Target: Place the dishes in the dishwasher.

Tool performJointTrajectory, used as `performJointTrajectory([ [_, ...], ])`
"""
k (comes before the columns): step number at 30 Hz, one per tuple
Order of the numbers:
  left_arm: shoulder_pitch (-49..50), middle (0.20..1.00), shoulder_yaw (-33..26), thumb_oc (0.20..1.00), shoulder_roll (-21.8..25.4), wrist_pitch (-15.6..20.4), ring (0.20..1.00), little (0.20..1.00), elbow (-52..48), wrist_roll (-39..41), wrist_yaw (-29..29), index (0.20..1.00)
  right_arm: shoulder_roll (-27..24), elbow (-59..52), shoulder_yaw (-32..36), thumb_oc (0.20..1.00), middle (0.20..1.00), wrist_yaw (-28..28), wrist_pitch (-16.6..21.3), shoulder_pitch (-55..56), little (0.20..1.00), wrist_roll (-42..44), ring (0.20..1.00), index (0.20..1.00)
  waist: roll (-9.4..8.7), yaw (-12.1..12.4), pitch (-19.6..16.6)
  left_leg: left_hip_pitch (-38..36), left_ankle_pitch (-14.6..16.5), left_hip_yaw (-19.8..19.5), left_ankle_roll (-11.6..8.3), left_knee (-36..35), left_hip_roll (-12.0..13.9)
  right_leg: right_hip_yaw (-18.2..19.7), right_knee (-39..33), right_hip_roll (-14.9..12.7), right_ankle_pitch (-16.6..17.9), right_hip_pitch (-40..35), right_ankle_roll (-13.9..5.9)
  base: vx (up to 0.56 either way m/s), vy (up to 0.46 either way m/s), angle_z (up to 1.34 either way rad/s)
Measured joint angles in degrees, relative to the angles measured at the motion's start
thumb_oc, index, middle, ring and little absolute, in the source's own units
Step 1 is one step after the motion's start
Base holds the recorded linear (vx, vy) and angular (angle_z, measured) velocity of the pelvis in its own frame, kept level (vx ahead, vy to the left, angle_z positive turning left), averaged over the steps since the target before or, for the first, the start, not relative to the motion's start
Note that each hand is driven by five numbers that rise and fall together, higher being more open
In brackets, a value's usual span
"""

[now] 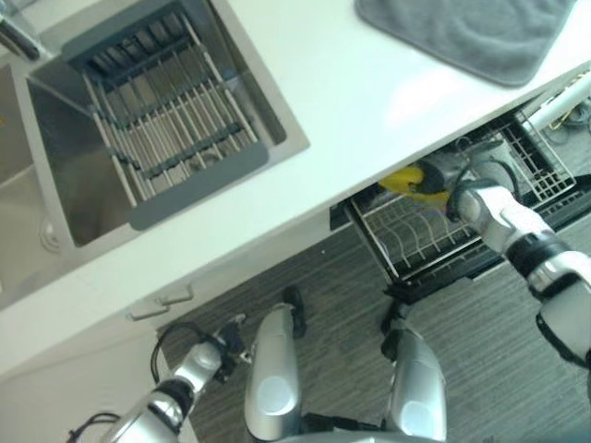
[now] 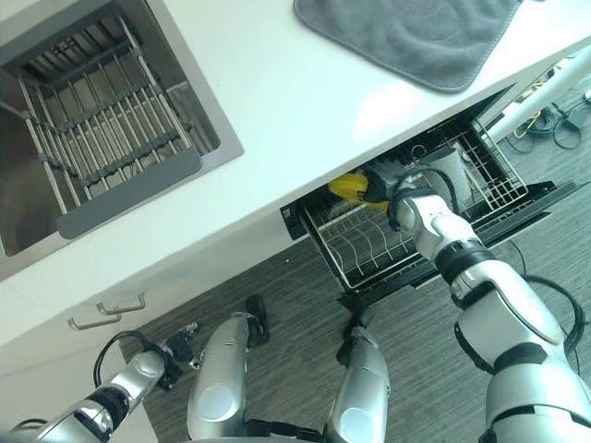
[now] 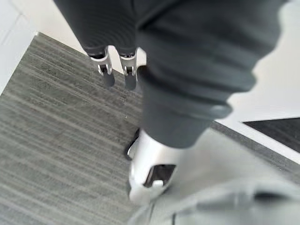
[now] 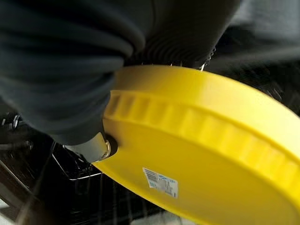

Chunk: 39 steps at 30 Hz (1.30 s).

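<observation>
We see the robot's right hand (image 2: 406,189) reaching under the white countertop (image 2: 277,120) into the pulled-out dishwasher rack of white wire (image 2: 369,249), carrying a round yellow plastic plate (image 4: 206,140). In the right wrist view a thumb presses against the plate's underside near its ribbed rim, so we judge the hand is clamped on the rim — the fingers on the other face are hidden. The plate stands tilted on edge, its flat face running roughly along the rack's rows of tines, and it sits at the far left part of the rack, right beneath the counter's edge.

That is the relation the next move turns on: the plate is already at the hand, above the tines, and has only to go down between two of them. Room is tight above — the counter overhangs the plate — while the near and right parts of the rack lie open.

The left hand (image 3: 117,70) hangs low by the floor on the robot's left, fingers straight and empty, well apart from the rack. On the counter, a grey cloth mat (image 1: 480,32) lies to the far right and a steel sink with a slatted drainer (image 1: 157,111) to the left.
</observation>
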<state>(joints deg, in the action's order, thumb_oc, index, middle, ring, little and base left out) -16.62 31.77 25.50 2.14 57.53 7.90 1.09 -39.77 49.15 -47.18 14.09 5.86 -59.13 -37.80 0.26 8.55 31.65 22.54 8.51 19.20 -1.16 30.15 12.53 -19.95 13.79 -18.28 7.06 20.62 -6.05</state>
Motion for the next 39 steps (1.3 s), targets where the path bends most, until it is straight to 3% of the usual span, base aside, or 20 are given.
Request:
performJointTrajectory([
  [4, -2.04, 1.0, 0.32, 1.0, -0.22, 0.32, 1.0, 1.0, 1.66, 0.03, -0.94, 1.0, 0.74, 2.14, -0.74, 0.2, 0.2, 10.56, -2.21, 0.01, 0.2, -7.3, 0.2, 0.2, -0.01, -0.08, 0.01, 2.12, 0.04, -0.05, 0.08, 0.52, 0.25, 0.15, 0.39, 0.17, 0.15, 2.05, 0.12, 0.0, 0.0, -0.01],
  [13, -3.99, 1.0, 2.12, 1.0, -0.49, 3.51, 1.0, 1.0, 3.1, 2.59, -3.3, 1.0, 1.46, 6.85, -2.41, 0.2, 0.2, 31.2, -6.41, -1.7, 0.2, -8.33, 0.2, 0.2, 0.04, 0.02, -0.02, 10.72, -0.39, -0.69, 0.78, 1.96, 0.41, -0.04, -0.5, 0.3, 1.5, 9.19, 0.18, -0.04, 0.021, 0.02],
  [15, -4.1, 1.0, 2.12, 1.0, -0.6, 3.84, 1.0, 1.0, 3.21, 3.58, -3.52, 1.0, 1.73, 7.03, -2.45, 0.2, 0.2, 32.1, -6.75, -2.08, 0.2, -8.29, 0.2, 0.2, 0.07, 0.15, -0.01, 11.75, -0.75, -0.66, 1.02, 2.18, 0.27, 0.04, -0.71, 0.34, 2.39, 10.25, 1.06, -0.07, 0.065, 0.0],
  [19, -4.1, 1.0, 3.42, 1.0, -0.6, 4.93, 1.0, 1.0, 3.23, 4.94, -4.51, 1.0, 2.9, 8.82, -2.95, 0.2, 0.2, 36.97, -8.3, -2.36, 0.2, -8.37, 0.2, 0.2, 0.12, 0.23, -0.01, 12.55, -0.81, -0.09, 1.21, 2.02, -0.01, 0.39, -2.04, 0.3, 3.84, 10.98, 0.72, -0.06, 0.046, -0.04],
  [22, -4.14, 1.0, 4.38, 1.0, -1.01, 5.9, 1.0, 1.0, 3.23, 6.91, -5.56, 1.0, 4.42, 9.55, -2.09, 0.2, 0.2, 41.41, -11.53, -2.5, 0.2, -8.2, 0.2, 0.2, 0.24, 0.13, -0.06, 14.74, -1.04, 0.14, 1.67, 2.0, -0.51, 0.46, -3.76, 0.09, 4.83, 12.46, 0.83, -0.07, 0.042, 0.01],
  [27, -4.15, 1.0, 4.41, 1.0, -1.23, 7.51, 1.0, 1.0, 3.15, 7.21, -6.28, 1.0, 5.67, 11.28, -1.66, 0.2, 0.2, 44.88, -12.41, -4.33, 0.2, -6.03, 0.2, 0.2, 0.5, 0.35, -0.13, 17.21, -1.35, 0.3, 2.18, 1.88, -1.18, 0.32, -5.38, -0.3, 5.33, 14.25, 0.95, -0.08, 0.065, 0.03],
  [31, -4.23, 1.0, 4.42, 1.0, -1.59, 8.19, 1.0, 1.0, 3.03, 7.27, -6.78, 1.0, 5.9, 11.29, -1.67, 0.2, 0.2, 45.76, -12.92, -5.41, 0.2, -6.0, 0.2, 0.2, 0.96, 0.51, -0.12, 18.49, -1.47, 0.32, 2.35, 1.92, -1.4, 0.31, -5.59, -0.41, 6.23, 15.41, 1.78, -0.04, 0.047, 0.01],
  [39, -4.13, 1.0, 4.8, 1.0, -1.51, 9.9, 1.0, 1.0, 2.31, 9.16, -7.88, 1.0, 5.7, 13.08, -1.65, 0.2, 0.2, 46.83, -13.72, -8.48, 0.2, -5.91, 0.2, 0.2, 1.36, 0.82, -0.3, 20.25, -1.49, 0.22, 2.45, 2.18, -2.09, 0.21, -6.15, -1.01, 5.95, 16.8, 0.65, -0.04, 0.046, 0.01],
])
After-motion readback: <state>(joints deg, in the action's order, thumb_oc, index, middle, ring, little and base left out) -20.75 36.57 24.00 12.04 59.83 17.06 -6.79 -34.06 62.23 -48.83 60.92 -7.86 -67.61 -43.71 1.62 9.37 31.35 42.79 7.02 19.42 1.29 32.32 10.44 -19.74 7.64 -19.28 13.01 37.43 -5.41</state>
